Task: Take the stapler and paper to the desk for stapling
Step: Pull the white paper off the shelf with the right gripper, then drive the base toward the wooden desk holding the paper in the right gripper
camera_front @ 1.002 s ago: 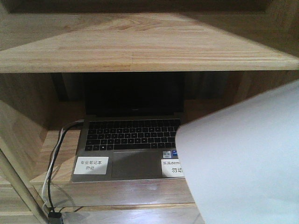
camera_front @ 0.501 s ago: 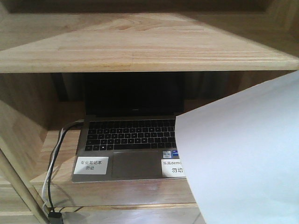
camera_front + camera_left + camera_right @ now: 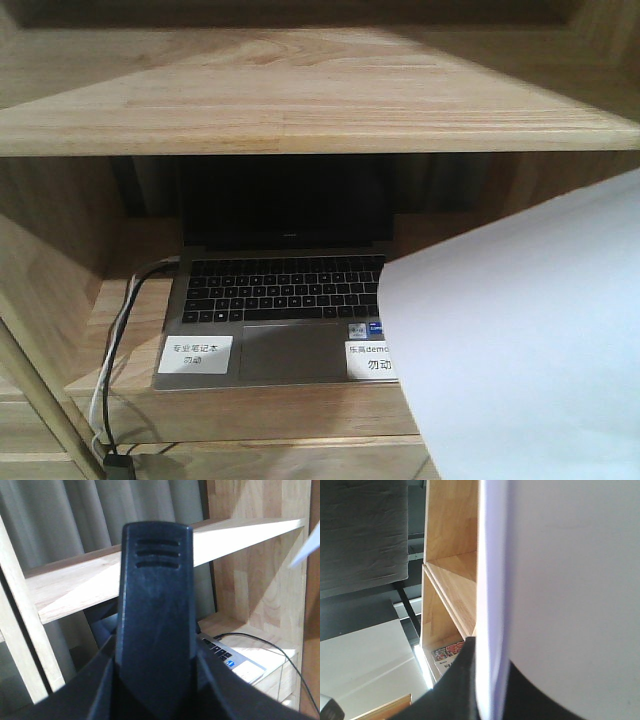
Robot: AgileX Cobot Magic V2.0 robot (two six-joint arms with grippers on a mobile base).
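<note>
Seeing shelf board (image 3: pixel 300 100) across top. Have paper (image 3: pixel 520 340) raised at right, edge clamped in right gripper (image 3: pixel 490 685) jaws, overlapping right corner of laptop (image 3: pixel 270 300) under the shelf. Have stapler (image 3: pixel 155 610) upright, pinched between left gripper (image 3: pixel 155 680) jaws. Spotting white label (image 3: pixel 195 354) on laptop palm rest, left side.

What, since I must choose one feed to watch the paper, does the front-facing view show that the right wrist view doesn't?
Only the front-facing view shows the open laptop, its two white labels and the cables at its left. Only the right wrist view shows the right gripper, dark fingers on either side of the paper, and a colourful printed item lower down. Both show that white paper and the wooden shelf.
</note>
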